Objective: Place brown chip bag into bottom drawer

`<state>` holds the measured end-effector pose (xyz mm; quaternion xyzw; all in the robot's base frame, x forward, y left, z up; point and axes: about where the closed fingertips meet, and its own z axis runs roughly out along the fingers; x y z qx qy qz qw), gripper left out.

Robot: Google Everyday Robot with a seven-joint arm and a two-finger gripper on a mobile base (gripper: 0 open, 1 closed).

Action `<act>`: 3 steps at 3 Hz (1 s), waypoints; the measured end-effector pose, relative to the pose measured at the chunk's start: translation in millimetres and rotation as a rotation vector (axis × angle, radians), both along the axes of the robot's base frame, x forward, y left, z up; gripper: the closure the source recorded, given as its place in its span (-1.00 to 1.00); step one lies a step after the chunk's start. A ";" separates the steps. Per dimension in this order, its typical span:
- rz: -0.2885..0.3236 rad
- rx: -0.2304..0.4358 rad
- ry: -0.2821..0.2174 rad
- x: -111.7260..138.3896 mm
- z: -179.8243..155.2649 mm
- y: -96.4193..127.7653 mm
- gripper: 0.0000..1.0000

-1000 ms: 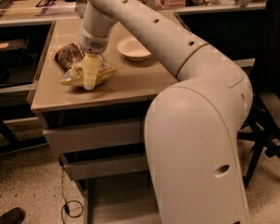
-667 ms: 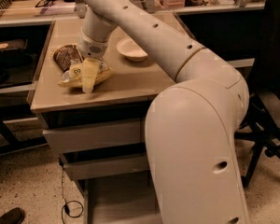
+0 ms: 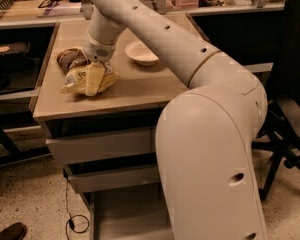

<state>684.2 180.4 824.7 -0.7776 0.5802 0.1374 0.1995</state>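
Note:
The brown chip bag (image 3: pixel 77 74) lies crinkled on the left part of the beige cabinet top (image 3: pixel 140 91), its dark brown end pointing to the back left and its yellow and white panels toward the front. My gripper (image 3: pixel 94 78) comes down from the long white arm right onto the bag's yellow part and covers its middle. The bottom drawer (image 3: pixel 122 214) stands pulled out below the cabinet, with a plain flat floor. My arm's large white body hides its right side.
A white bowl (image 3: pixel 142 53) sits on the cabinet top to the right of the bag. Two shut drawers (image 3: pixel 100 146) lie above the open one. A black chair (image 3: pixel 285 134) stands at the right. A cable (image 3: pixel 72 219) and a shoe (image 3: pixel 7 231) lie on the floor at the left.
The gripper and the arm have shifted very slightly to the left over the bag. The bag stays in about the same place on the cabinet top.

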 end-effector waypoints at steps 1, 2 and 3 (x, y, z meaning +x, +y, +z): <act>0.000 0.000 0.000 0.0 0.0 0.0 0.31; 0.000 0.000 0.000 0.0 -0.1 0.0 0.77; 0.000 0.000 0.000 0.0 -0.1 0.1 1.00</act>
